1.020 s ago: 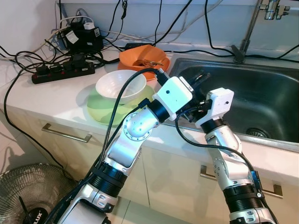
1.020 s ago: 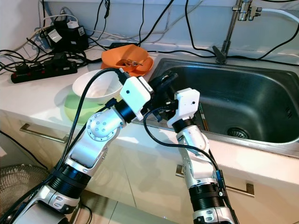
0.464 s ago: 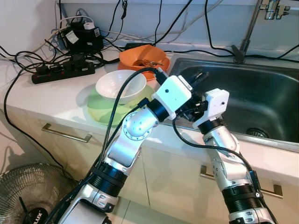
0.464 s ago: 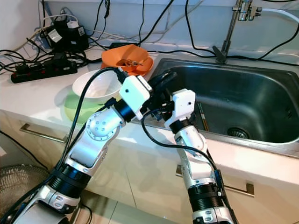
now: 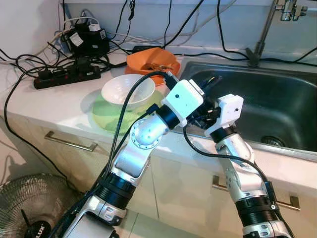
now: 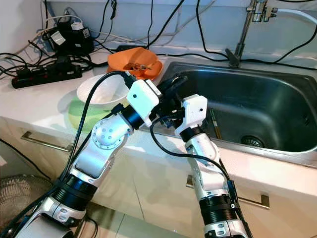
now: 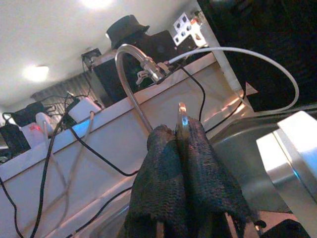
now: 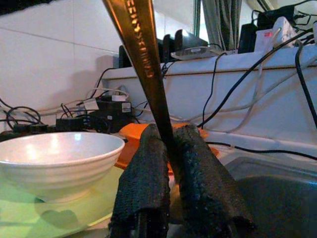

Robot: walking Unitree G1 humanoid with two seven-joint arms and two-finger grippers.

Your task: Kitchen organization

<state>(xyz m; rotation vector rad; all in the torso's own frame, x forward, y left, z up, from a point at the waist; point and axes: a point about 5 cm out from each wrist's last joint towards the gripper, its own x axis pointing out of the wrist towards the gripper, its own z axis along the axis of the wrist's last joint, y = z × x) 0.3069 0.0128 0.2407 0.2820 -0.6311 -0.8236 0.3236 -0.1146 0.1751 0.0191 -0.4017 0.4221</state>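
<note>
Both my grippers meet over the left rim of the steel sink [image 5: 277, 99]. The left gripper [image 7: 179, 134] is shut on a thin metal utensil [image 7: 182, 111], seen edge-on, and points towards the faucet [image 7: 133, 54]. In the left eye view the left gripper [image 5: 212, 81] hangs just above the sink's edge. My right gripper [image 8: 166, 139] is shut on a long brass-coloured utensil handle [image 8: 143, 59] that runs up out of the picture. It faces a white bowl [image 8: 54, 158] standing on a green plate [image 5: 106, 116]. Whether both hold the same utensil I cannot tell.
An orange dish [image 5: 151, 62] with bits in it sits behind the white bowl. A power strip [image 5: 67, 77] and tangled cables crowd the counter's back left. A dark utensil [image 6: 214, 121] lies in the sink. A fan [image 5: 34, 208] stands on the floor at the left.
My right gripper has drawn a little left, closer under the left gripper, then stayed put. The left arm has barely moved.
</note>
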